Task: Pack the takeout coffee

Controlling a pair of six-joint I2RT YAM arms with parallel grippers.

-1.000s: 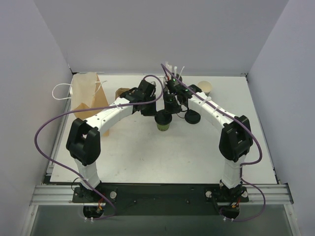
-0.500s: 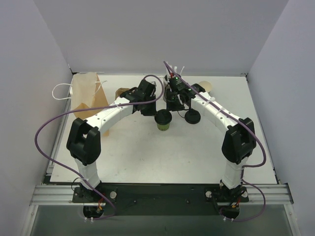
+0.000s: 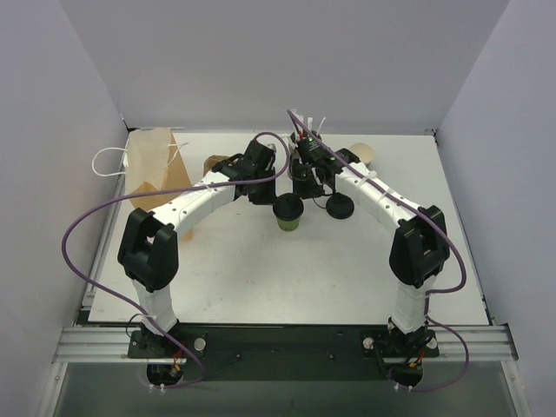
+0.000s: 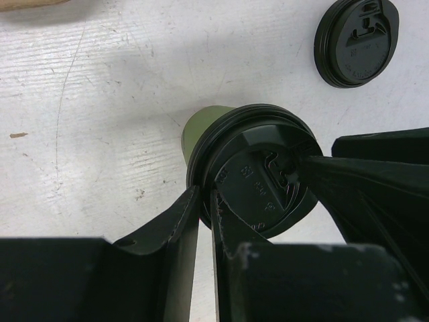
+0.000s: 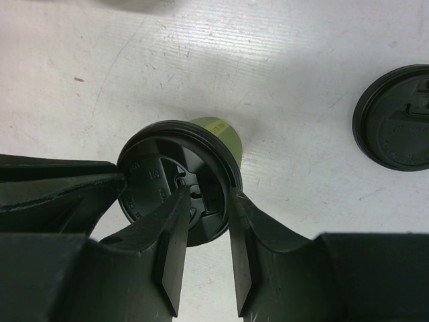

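bench [image 3: 261,278]: bag [image 3: 152,165] far left; cup [image 3: 288,223] upright mid-bench, lid [image 4: 255,181] on. right end effector [image 5: 206,193] parted over lid; left end effector [image 4: 204,192] near-closed at rim, can't tell if pinching. seat lid evenly w/o tipping cup.

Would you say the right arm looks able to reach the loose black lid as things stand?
Probably yes: the loose lid lies bare on the table close beside the right gripper, with nothing between.
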